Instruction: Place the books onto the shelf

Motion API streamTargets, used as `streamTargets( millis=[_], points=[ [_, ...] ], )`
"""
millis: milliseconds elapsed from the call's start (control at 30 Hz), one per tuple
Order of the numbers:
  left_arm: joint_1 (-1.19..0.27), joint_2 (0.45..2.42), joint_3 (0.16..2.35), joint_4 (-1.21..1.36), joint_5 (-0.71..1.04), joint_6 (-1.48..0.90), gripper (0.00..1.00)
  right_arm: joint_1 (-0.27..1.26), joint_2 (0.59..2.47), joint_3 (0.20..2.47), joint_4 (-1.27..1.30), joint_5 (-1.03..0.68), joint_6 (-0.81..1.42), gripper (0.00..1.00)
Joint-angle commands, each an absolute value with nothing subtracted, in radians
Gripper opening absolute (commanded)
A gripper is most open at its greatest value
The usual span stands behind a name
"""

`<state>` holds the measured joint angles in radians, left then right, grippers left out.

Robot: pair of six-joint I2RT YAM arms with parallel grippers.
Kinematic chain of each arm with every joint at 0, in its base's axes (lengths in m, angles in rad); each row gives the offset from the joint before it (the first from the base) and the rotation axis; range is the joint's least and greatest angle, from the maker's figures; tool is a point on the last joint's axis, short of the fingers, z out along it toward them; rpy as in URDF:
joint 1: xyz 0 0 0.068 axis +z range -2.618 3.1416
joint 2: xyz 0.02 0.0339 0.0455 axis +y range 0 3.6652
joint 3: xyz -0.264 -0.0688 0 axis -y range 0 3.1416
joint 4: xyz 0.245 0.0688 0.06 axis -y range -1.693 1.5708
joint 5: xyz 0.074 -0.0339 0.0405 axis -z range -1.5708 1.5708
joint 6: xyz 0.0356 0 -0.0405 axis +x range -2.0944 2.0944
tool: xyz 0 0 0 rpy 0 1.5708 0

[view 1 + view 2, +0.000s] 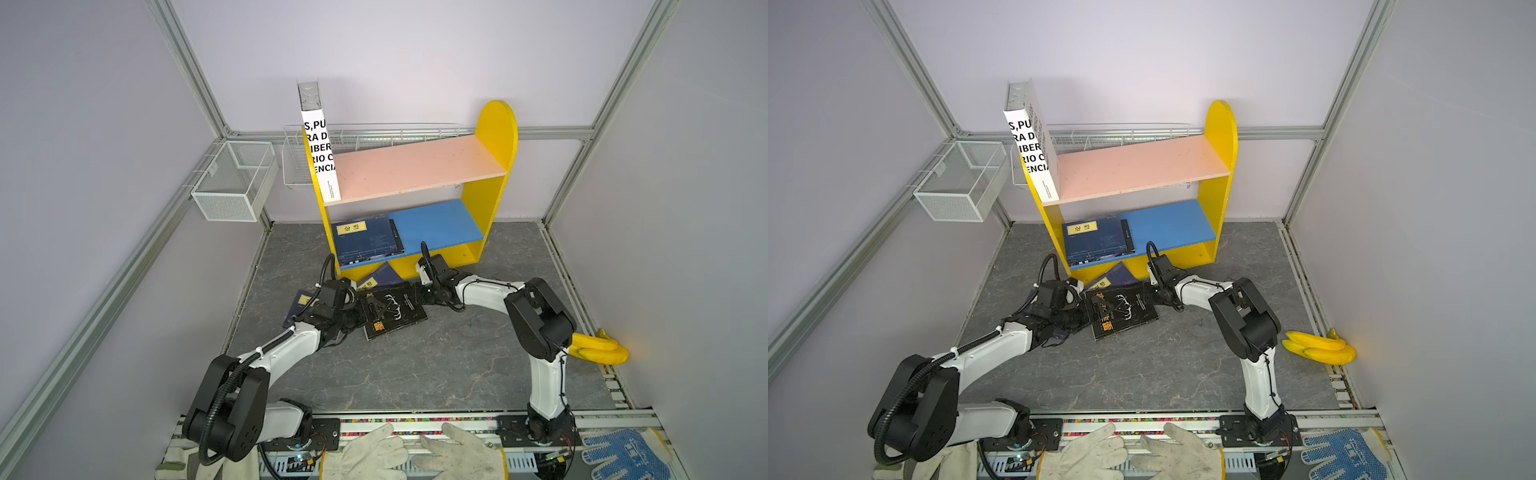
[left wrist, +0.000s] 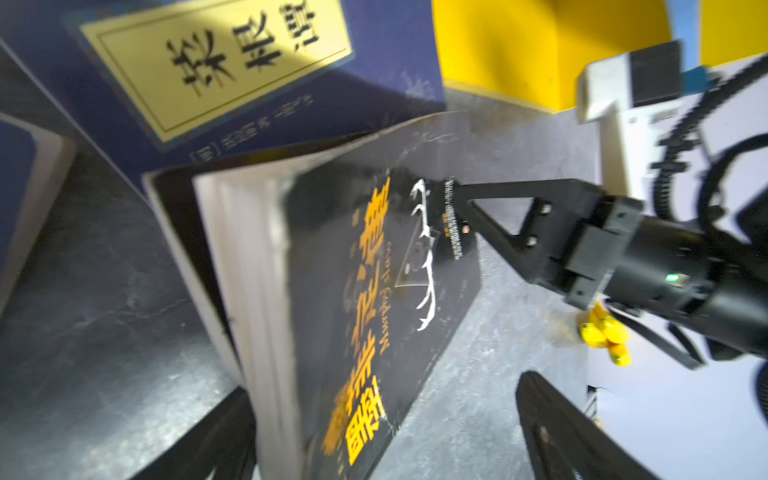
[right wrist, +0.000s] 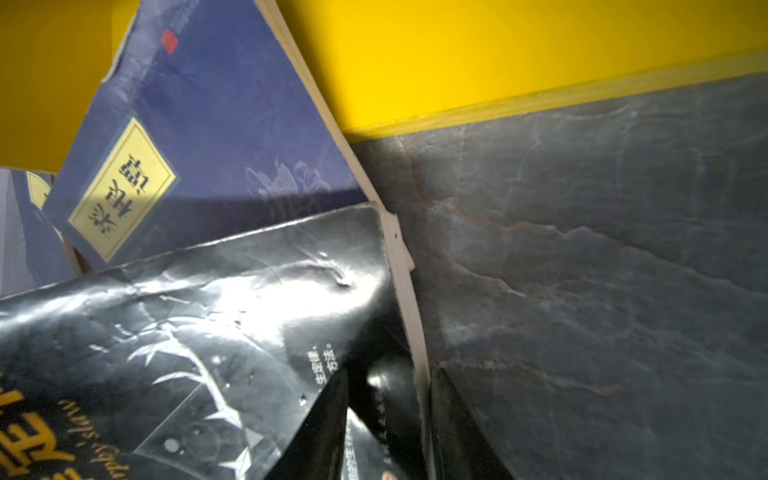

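A black book (image 1: 401, 311) with orange lettering lies tilted on the grey table in front of the shelf (image 1: 494, 137). My right gripper (image 3: 390, 436) is shut on its far edge, also seen in a top view (image 1: 1148, 291). My left gripper (image 2: 382, 449) stands open, its fingers (image 2: 557, 432) wide on either side of the book's near page edge. A navy book (image 2: 257, 83) leans under the black one against the shelf base. Another navy book (image 1: 301, 301) lies under my left arm. Navy books (image 1: 361, 243) lie on the blue board. A white book (image 1: 320, 158) stands on the pink board.
White wire baskets (image 1: 232, 183) hang on the back left wall, and a long one (image 1: 374, 135) runs behind the shelf. Yellow bananas (image 1: 598, 349) lie at the right edge. Work gloves (image 1: 374, 453) rest on the front rail.
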<state>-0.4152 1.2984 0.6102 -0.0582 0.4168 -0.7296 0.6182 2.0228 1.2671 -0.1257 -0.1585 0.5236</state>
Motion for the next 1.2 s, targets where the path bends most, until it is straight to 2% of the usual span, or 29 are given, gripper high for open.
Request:
streamTargets(
  millis=[0, 167, 400, 533, 800, 1000, 1167],
  points=[
    [-0.43, 1.24, 0.625, 0.059, 0.487, -0.762, 0.91, 0.638, 2.101, 1.229, -0.217, -0.182, 0.518, 0.36],
    [-0.43, 1.219, 0.634, -0.004, 0.466, -0.796, 0.94, 0.638, 2.103, 1.227, -0.206, -0.204, 0.529, 0.36],
    [-0.43, 1.231, 0.589, 0.05, 0.465, -0.875, 0.95, 0.639, 2.097, 1.223, -0.181, -0.239, 0.548, 0.35],
    [-0.43, 1.23, 0.588, 0.084, 0.46, -0.883, 0.91, 0.638, 2.09, 1.223, -0.179, -0.248, 0.548, 0.35],
    [-0.43, 1.249, 0.555, 0.233, 0.497, -0.904, 0.63, 0.629, 2.051, 1.204, -0.119, -0.304, 0.579, 0.35],
    [-0.43, 1.276, 0.549, 0.217, 0.487, -0.899, 0.31, 0.613, 1.991, 1.185, -0.067, -0.34, 0.604, 0.35],
    [-0.431, 1.264, 0.553, 0.176, 0.476, -0.89, 0.11, 0.594, 1.927, 1.15, -0.03, -0.368, 0.621, 0.37]
  ],
)
